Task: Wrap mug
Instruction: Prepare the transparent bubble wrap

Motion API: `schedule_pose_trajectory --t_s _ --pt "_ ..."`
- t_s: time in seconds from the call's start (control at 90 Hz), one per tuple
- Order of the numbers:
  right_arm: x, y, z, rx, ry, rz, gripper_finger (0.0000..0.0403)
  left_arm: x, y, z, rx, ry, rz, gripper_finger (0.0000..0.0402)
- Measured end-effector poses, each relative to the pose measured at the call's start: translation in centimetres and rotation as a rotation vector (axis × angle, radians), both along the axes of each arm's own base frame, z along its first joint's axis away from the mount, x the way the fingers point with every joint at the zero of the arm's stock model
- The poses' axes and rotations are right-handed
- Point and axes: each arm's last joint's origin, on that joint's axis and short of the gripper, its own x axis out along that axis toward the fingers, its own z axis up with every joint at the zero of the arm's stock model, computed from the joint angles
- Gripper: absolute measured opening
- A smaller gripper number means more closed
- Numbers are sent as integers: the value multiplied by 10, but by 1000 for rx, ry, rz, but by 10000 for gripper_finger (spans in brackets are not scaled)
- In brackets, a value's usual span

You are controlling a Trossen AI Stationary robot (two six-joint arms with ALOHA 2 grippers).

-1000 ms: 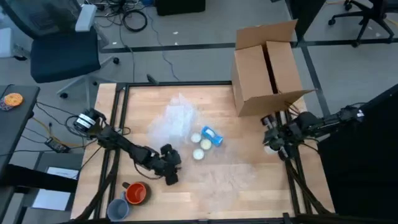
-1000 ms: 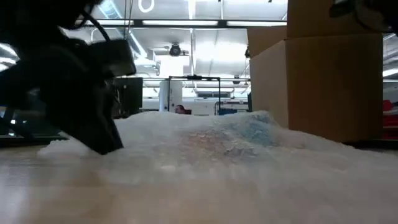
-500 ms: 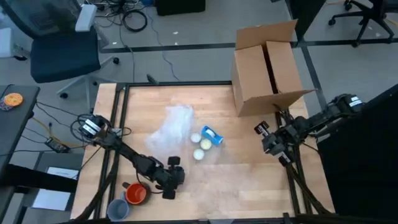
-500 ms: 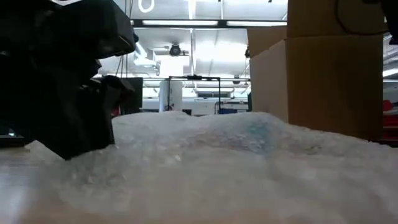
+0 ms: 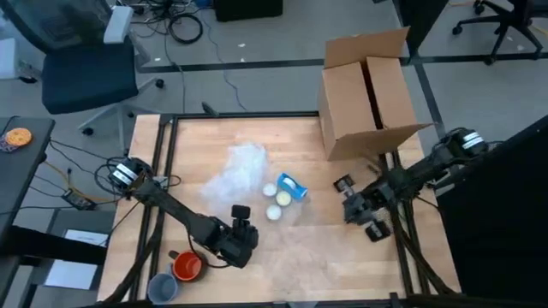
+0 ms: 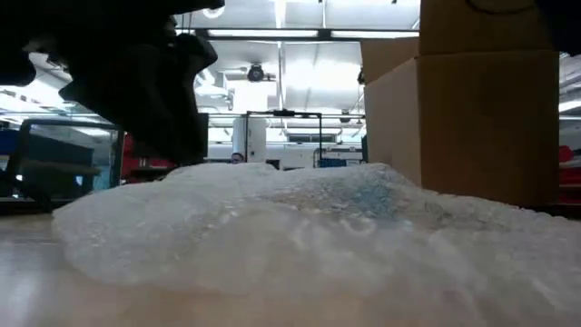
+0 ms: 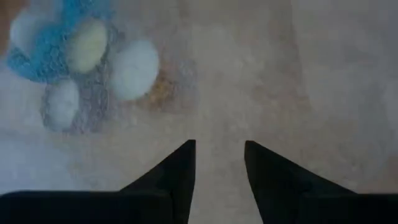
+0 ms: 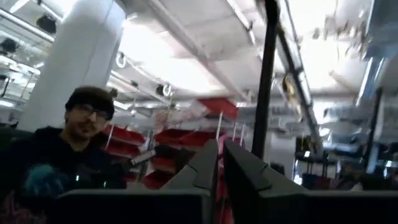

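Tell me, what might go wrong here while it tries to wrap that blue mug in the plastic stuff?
The bubble wrap lies spread over and around the blue mug, so a pull could drag it away. The mug lies on its side among pale balls; a nudge may scatter them. The left gripper is open and holds nothing; the orange mug sits near that arm and could be bumped.

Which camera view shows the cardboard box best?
The high view: the cardboard box shows whole, flaps open, at the table's far right corner. The low view shows only its side wall. Neither wrist view shows it.
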Motion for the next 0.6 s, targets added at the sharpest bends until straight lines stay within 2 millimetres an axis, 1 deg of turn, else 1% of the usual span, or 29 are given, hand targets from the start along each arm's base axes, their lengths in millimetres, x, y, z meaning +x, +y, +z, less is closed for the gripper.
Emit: schedule_pose_trajectory --t_s 0.1,0.156,0.233,0.356,0.411,0.5,0.544,0.6 --pt "23 8 -8 -8 47 -11 3 -7 1 -2 32 57 5 124" --pt "33 10 -13 19 92 -24 3 -11 2 -2 44 83 16 124" --pt "43 8 -21 102 167 -87 2 -18 2 2 65 106 13 124" --pt "52 1 -31 217 312 -196 1 -26 2 14 91 73 15 124" --pt "56 -1 -35 264 390 -208 1 -28 4 18 94 55 31 124" --pt "66 3 -35 327 516 -178 0 -29 5 22 91 34 49 124" --pt "72 9 -35 339 612 -159 0 -29 5 22 87 31 52 124" --pt "79 20 -39 334 773 -148 0 -28 4 21 79 19 54 124"
